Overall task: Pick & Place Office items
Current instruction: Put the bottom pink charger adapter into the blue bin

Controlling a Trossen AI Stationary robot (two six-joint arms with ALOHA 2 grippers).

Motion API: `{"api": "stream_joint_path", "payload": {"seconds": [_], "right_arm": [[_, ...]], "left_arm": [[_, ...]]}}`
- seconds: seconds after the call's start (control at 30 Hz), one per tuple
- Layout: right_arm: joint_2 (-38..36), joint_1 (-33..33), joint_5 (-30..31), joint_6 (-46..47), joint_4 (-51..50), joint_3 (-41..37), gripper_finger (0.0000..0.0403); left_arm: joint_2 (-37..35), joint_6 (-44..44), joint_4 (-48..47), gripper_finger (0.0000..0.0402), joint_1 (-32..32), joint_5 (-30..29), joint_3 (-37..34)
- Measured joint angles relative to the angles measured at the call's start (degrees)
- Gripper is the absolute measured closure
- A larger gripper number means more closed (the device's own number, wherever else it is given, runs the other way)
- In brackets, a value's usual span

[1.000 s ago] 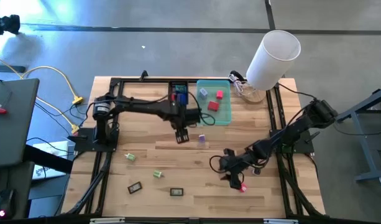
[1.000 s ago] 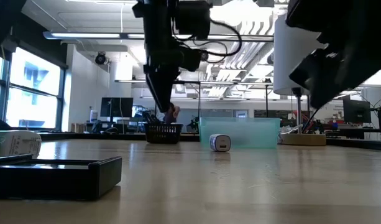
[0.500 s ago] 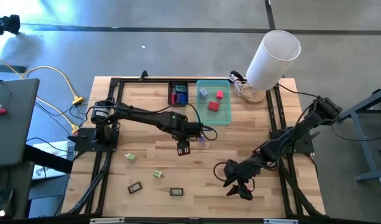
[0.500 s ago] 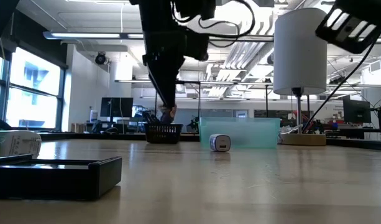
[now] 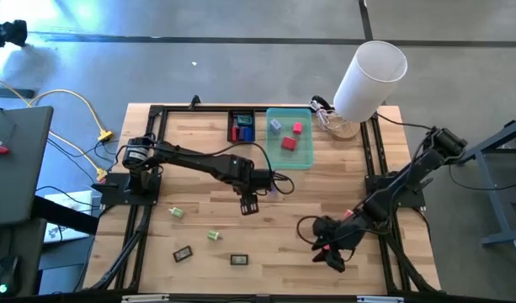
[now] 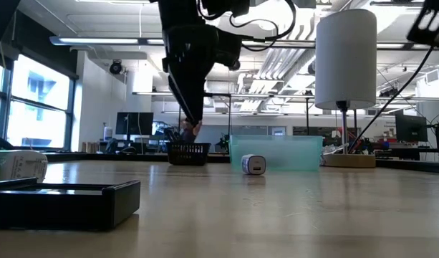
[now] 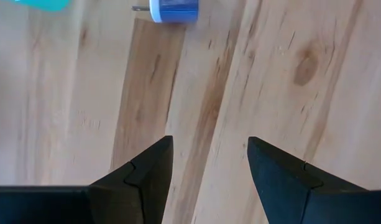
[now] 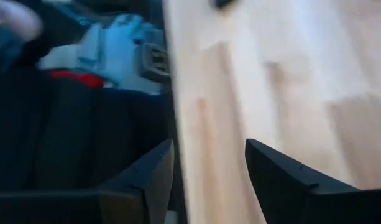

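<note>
My left gripper (image 5: 248, 203) (image 7: 210, 140) hangs open over the table's middle, fingers pointing down, nothing between them. A small blue-and-white piece (image 7: 173, 9) (image 5: 273, 188) (image 6: 253, 164) lies on the wood just beyond its fingertips, toward the right. My right gripper (image 5: 331, 257) (image 8: 209, 146) is open and holds nothing, raised over the near right part of the table, by its edge. Two green pieces (image 5: 175, 212) (image 5: 213, 236) and two black pieces (image 5: 183, 252) (image 5: 238, 260) lie on the near left part. Red and blue pieces lie in the teal tray (image 5: 306, 156) and the black tray (image 5: 242, 112).
A tall white cylinder (image 5: 371, 77) (image 6: 346, 57) stands at the far right corner beside a coiled pale cord. Black frame rails (image 5: 140, 227) run along the table's sides. Bare wood (image 5: 283, 223) lies between the two grippers.
My left gripper has swung from beside the trays toward the table's near edge, still open. My right gripper has risen, gone toward the near right edge and rolled about its own line; in the low view its arm has lifted almost out of the picture.
</note>
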Motion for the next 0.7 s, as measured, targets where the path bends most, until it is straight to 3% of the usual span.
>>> {"api": "stream_joint_path", "payload": {"seconds": [0.33,0.47,0.7], "right_arm": [[-1.8,3.5,7.8,18.7,-19.0,1.0,0.0215],[-1.9,6.3,13.1,30.1,-31.3,3.8,0.0215],[-1.8,10.9,15.1,50.1,-43.4,4.7,0.0215]], "left_arm": [[0.0,-0.1,0.1,0.0204,-0.7,0.2,0.0],[0.0,-0.1,0.2,0.0204,-1.1,0.2,0.0],[0.0,-0.1,0.4,0.0204,-1.6,0.2,0.0]]}}
